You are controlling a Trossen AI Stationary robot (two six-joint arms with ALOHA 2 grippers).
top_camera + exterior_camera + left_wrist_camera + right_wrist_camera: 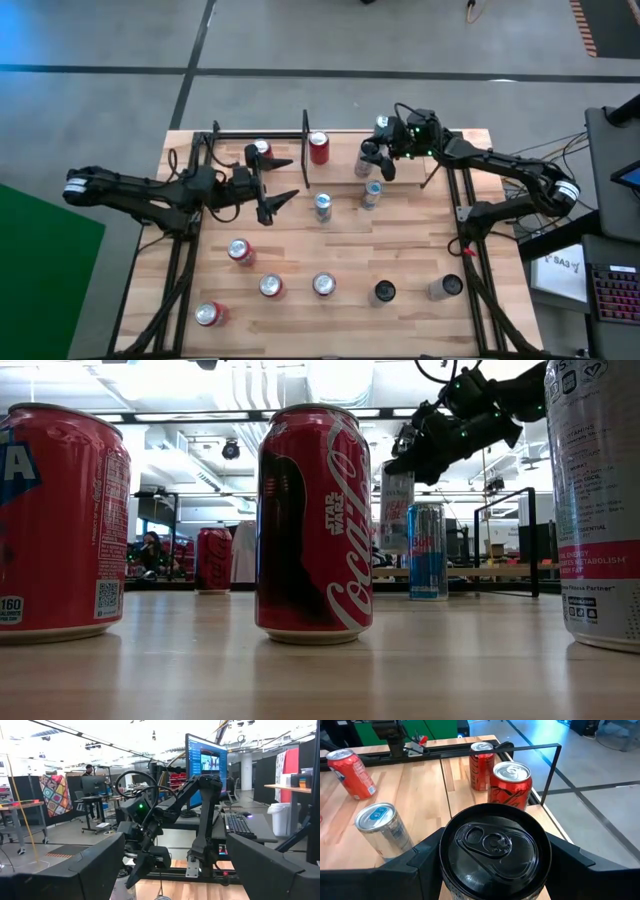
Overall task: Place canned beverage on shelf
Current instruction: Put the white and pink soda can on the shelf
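The shelf point(262, 160) is sitting at the table's far edge a little right of centre, already carrying one red can. The left gripper point(283, 198) is waiting wide open and empty to the left of it. Further right, the right gripper point(376, 160) is clamping a black-topped can point(495, 851) upright, lifted off the table, probably for carrying shelfward.

Twelve cans point(323, 285) – five red – one shelf point(306, 150), two arms point(140, 195)
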